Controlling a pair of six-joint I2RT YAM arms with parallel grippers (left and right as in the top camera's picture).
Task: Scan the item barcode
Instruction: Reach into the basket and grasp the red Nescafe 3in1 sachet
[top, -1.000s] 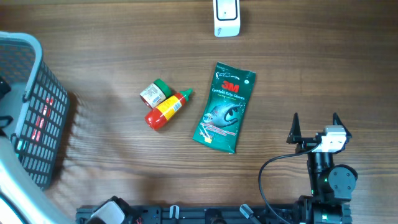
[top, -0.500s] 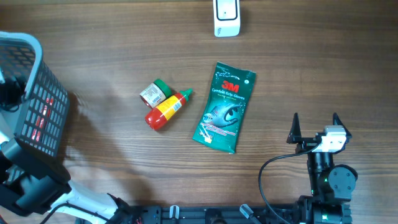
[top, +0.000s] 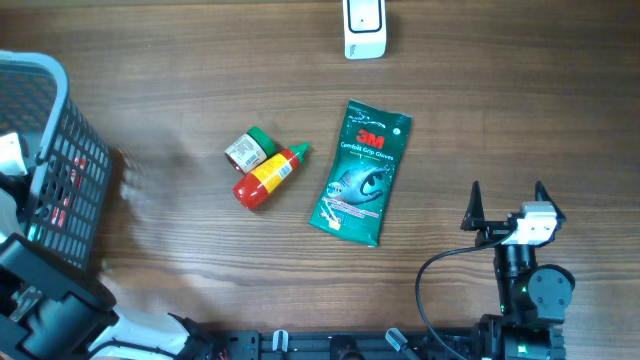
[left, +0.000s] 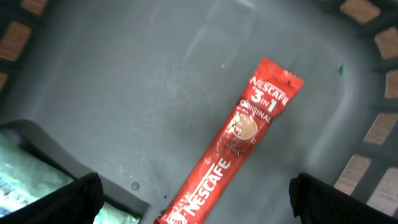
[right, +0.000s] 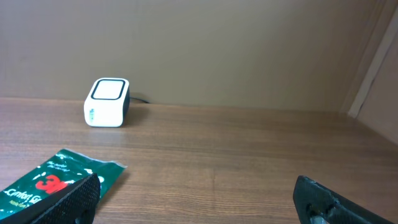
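Note:
A red Nescafe sachet (left: 239, 140) lies flat on the grey floor of the basket (top: 62, 165) at the table's left edge. My left gripper (left: 196, 190) hangs open above the sachet's lower end, a dark finger in each bottom corner of the left wrist view, touching nothing. The white barcode scanner (top: 364, 28) stands at the far middle of the table and also appears as the scanner (right: 107, 102) in the right wrist view. My right gripper (top: 506, 190) rests open and empty at the near right.
A green 3M glove pack (top: 361, 172) lies mid-table, its corner (right: 50, 183) by my right gripper's left finger. A red bottle (top: 268, 176) and a small green-capped jar (top: 250, 150) lie left of it. Something pale green (left: 25, 180) shows in the basket's corner.
My left arm has come down along the table's left edge beside the basket. The items on the table and my right arm have not moved.

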